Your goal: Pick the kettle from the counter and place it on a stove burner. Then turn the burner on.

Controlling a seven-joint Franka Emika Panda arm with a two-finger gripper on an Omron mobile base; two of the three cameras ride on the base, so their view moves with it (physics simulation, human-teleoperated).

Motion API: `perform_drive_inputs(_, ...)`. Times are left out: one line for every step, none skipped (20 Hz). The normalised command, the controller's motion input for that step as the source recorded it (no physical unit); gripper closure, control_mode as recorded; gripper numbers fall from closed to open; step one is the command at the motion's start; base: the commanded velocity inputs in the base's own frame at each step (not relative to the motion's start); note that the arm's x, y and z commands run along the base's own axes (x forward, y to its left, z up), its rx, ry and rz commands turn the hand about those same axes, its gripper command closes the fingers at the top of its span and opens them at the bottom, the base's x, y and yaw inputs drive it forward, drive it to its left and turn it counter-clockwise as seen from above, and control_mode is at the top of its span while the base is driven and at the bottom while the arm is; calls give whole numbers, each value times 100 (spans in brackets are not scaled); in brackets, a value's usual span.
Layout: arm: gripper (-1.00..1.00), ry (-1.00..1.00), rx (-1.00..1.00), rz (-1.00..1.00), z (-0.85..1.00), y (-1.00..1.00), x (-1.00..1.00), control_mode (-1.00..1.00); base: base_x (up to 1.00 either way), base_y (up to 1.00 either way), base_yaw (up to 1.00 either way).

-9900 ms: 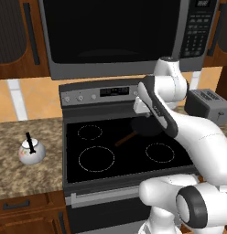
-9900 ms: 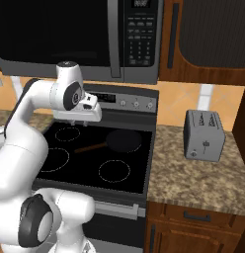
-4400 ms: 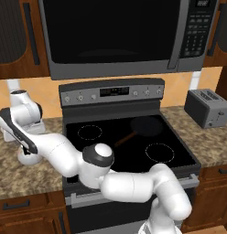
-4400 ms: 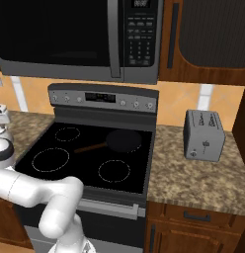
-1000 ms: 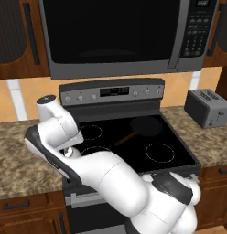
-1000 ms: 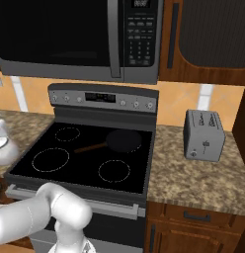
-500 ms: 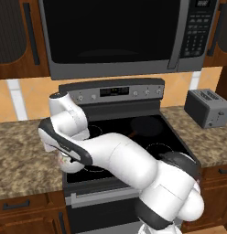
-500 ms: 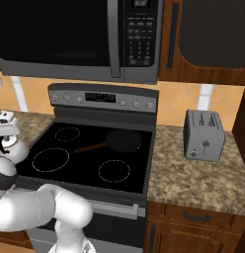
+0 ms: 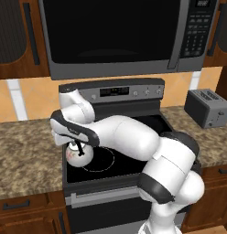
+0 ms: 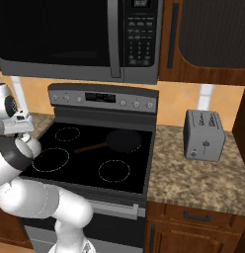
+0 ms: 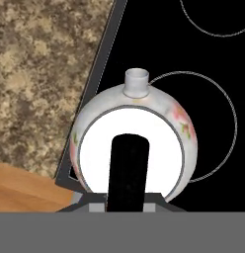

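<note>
**Kettle hangs at the stove's edge**

The stove takes up most of what lies before the arm, its black glass reaching away beyond the tool, with the counter running off on the tool's outer side. A dark pan sits on a far burner, well apart from the tool.

The kettle is right under the tool, at the stove's near corner. From the hand view it lies over the glass just inside the stove's rim, overlapping the nearest burner ring without being centred on it. I cannot tell whether its base touches the glass or hangs just above.

The tool seems to be clamped on the kettle's thin black handle; its fingertips are hidden, so that is a judgement from how the handle runs straight up into it.

The risk here is placement. Let go now and the kettle would land half off the ring, close to the rim, where a nudge could tip it toward the counter. The thin handle could also let the round body swing or twist during a quick move.
</note>
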Motion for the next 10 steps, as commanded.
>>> perform_drive_inputs(100, 2, 0, 0, -41, -32, 36, -100, 0, 0, 0)
perform_drive_inputs(100, 2, 0, 0, -42, -32, 35, -100, 0, 0, 0)
perform_drive_inputs(100, 1, 0, 0, -45, -31, 30, -100, 0, 0, 0)
perform_drive_inputs(100, 0, 0, 0, -43, -29, 26, -100, 0, 0, 0)
perform_drive_inputs(100, 0, 0, 0, -41, -27, 26, -100, 0, 0, 0)
perform_drive_inputs(100, 0, 0, 0, -41, -26, 27, -100, 0, 0, 0)
perform_drive_inputs(100, 0, 0, 0, -37, -26, 25, -100, 0, 0, 0)
perform_drive_inputs(100, 0, 0, 0, -31, -26, 22, -100, 0, 0, 0)
perform_drive_inputs(100, 0, 0, 0, -20, -30, 9, -100, 0, 0, 0)
perform_drive_inputs(100, 0, 0, 0, -9, -35, 0, -100, 0, 0, 0)
